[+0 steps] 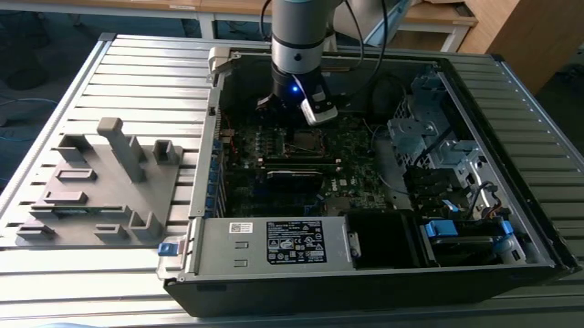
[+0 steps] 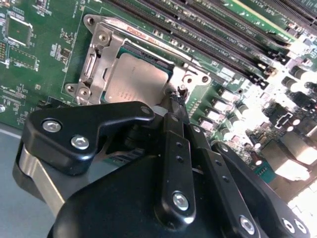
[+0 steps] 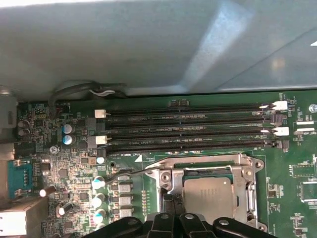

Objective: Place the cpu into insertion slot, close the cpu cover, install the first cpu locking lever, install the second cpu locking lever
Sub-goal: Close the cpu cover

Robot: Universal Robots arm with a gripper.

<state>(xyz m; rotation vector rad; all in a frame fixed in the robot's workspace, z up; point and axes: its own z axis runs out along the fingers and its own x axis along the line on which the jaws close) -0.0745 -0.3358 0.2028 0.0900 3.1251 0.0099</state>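
cpu (image 2: 133, 79) seated, end effector (image 2: 176, 99) at its edge

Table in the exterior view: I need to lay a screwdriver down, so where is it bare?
Bare slats lie on the table beyond the grey fixture, along the near edge in front of it, and at the far corner on the exterior view's right of the computer case. Crowded: inside the case, where the hand sits by the cpu.
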